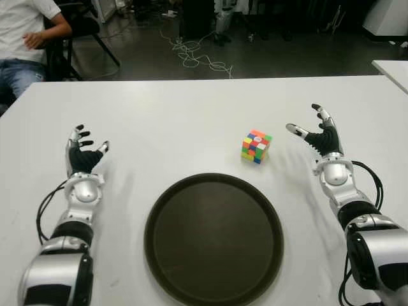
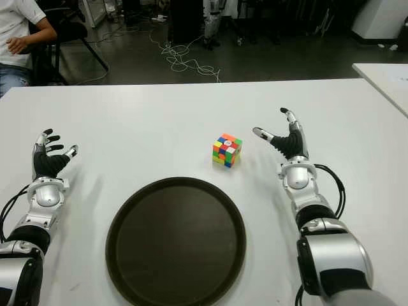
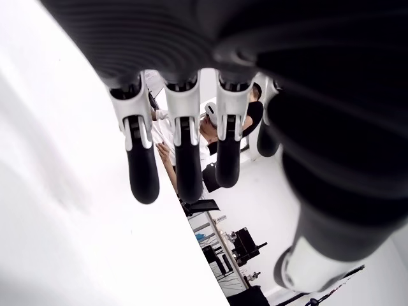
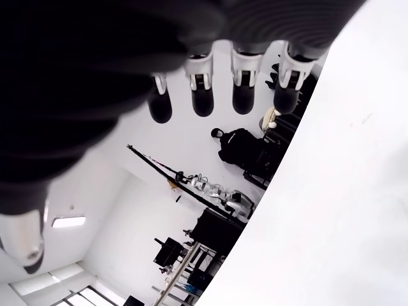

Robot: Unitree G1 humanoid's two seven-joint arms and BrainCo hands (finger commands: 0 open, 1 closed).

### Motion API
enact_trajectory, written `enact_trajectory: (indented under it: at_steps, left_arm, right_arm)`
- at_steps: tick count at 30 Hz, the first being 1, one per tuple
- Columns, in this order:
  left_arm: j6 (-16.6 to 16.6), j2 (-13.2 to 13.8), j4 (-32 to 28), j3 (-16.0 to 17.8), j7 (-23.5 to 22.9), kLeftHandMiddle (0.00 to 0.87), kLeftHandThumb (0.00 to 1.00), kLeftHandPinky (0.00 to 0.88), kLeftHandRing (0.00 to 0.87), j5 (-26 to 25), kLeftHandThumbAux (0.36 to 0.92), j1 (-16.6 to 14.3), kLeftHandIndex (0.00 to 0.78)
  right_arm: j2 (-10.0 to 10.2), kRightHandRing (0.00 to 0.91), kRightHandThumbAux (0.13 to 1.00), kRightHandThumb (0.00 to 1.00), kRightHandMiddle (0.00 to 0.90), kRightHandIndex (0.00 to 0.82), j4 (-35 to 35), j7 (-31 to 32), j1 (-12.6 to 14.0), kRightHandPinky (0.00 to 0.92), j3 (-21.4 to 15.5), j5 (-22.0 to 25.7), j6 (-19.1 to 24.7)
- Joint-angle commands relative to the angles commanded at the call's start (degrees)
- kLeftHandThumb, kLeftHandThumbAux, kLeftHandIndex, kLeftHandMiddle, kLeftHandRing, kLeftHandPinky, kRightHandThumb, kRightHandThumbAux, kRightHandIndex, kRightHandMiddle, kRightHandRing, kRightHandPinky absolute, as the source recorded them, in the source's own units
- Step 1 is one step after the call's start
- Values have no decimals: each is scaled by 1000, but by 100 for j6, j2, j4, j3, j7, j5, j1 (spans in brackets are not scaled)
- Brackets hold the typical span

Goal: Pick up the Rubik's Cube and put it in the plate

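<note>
Multicoloured Rubik's Cube (image 1: 256, 146) sits beyond the plate (image 1: 167, 210) — right hand (image 1: 322, 135) beside it, spread, empty.

Table (image 1: 191, 108): it carries everything here.
Plate (image 1: 213, 239): on the table, in the middle, close to the near edge.
Rubik's Cube (image 1: 256, 146): on the table just behind the plate, a bit to the right (not touching it).
Right hand (image 1: 322, 137): right of the cube, near it.
Left hand (image 1: 83, 153): far left of the plate, well apart.
Person (image 1: 25, 38): sitting behind the table's far left corner.
</note>
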Motion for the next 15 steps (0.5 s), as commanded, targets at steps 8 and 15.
enact_trajectory:
  at_steps: [8,15]
  left_arm:
    - [-11,-6,25,24,-9,212,216,325,250,-27,790,-5,133]
    - [-62,-16,11,42,-21,223,192,341,266,-44,799,4,130]
  right_arm:
    - [5,0,567,0,0,32,20,127,2,25,-59,81,-42]
    - [25,0,578,0,0,24,33,168,-10,13,-117,134,-21]
